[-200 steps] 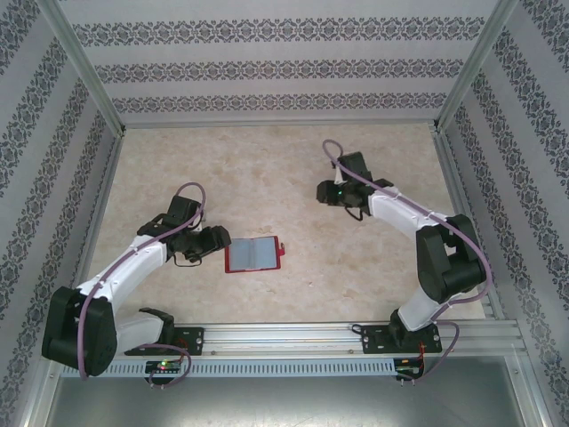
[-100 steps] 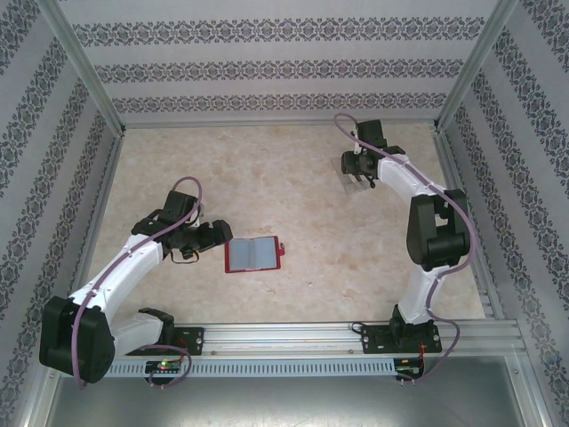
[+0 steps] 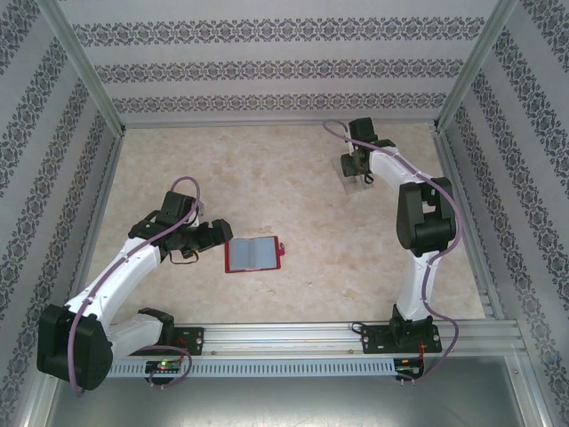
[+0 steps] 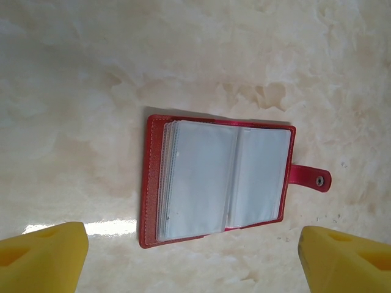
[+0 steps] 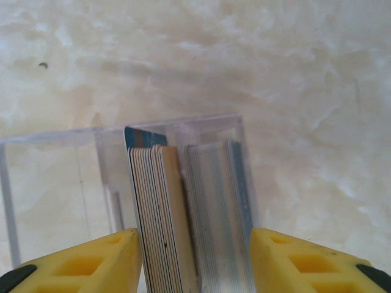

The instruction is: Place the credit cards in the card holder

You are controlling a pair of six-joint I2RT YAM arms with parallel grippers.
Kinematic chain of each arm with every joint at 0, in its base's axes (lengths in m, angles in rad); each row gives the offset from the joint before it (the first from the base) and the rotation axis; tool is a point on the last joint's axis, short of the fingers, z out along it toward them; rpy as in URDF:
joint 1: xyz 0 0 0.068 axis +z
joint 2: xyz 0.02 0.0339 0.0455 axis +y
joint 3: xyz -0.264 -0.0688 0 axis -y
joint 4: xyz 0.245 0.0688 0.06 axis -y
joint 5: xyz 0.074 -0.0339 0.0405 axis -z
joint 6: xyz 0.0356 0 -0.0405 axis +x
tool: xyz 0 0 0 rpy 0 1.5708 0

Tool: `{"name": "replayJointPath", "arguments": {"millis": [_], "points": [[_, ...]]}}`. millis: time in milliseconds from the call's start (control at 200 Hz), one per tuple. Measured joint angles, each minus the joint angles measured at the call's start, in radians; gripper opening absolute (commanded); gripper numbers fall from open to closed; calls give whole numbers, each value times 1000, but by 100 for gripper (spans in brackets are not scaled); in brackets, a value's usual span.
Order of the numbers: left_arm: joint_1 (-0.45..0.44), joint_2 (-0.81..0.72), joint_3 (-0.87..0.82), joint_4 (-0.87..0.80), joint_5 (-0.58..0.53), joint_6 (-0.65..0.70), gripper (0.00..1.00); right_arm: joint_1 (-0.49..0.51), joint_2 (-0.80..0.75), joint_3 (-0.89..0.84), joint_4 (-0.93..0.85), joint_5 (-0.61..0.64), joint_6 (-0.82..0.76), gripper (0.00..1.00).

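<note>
One at a time, mate: your right pincer (image 5: 194, 239) straddles the thin plastic credit cards (image 5: 183, 207), half-spread, gripping or not I can't tell. Left pincer (image 4: 192, 237) is spread wide, open red leather-like card holder (image 4: 217, 177) just ahead.

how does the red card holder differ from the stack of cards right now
The card holder lies flat and open on the table, clear pockets looking empty; the cards stand on edge, packed in a clear tray. The card holder is red; the cards show pale tan edges, one blue-topped. Shared: each is framed by yellow fingers, left fingers wide, right fingers close beside the stack.
</note>
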Motion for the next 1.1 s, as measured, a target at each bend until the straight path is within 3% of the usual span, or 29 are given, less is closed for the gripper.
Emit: {"name": "replayJointPath", "arguments": {"millis": [295, 430, 660, 889, 1099], "points": [[-1, -4, -13, 2, 0, -1, 90, 8, 6, 9, -12, 142, -43, 45], [-1, -4, -13, 3, -2, -1, 90, 8, 6, 9, -13, 190, -55, 33], [-1, -3, -31, 4, 0, 0, 90, 8, 6, 9, -13, 239, -68, 25], [-1, -2, -50, 7, 0, 0, 90, 8, 6, 8, -13, 256, -70, 1], [-1, -1, -65, 10, 0, 0, 90, 8, 6, 8, -16, 263, -64, 0]]}}
